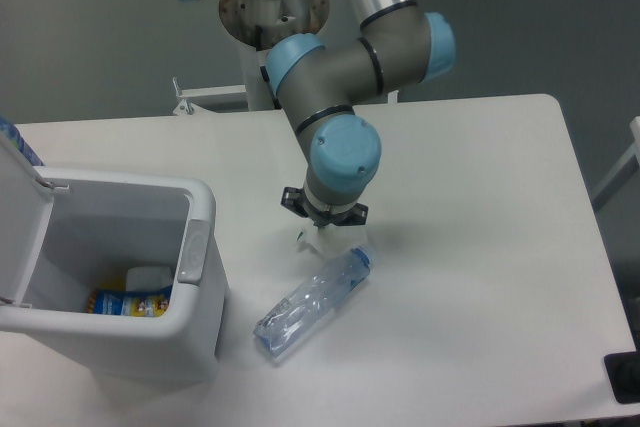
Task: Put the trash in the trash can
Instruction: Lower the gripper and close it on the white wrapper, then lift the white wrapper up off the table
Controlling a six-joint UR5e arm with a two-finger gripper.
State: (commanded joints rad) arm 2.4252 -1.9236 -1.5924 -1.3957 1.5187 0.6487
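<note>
White counter (480, 197) fills the view under grey floor. On it lies the crushed clear bottle (312, 303), long axis slanting from its blue cap (362, 257) at upper right down to lower left. The claw (322, 239) hangs just above the cap end; I cannot tell how far its jaws are parted, and it holds a small clear piece of plastic. The open trash can (200, 247) stands left, a white wad (150, 278) inside.

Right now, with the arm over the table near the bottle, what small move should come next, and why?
Probably keep the gripper closed and lift the small clear piece higher, to carry it to the trash can. The bottle lies flat on the table, not yet grasped, just below the gripper; the fingers are closed on the clear piece. The trash can stands open at the left, ready to receive it.
</note>
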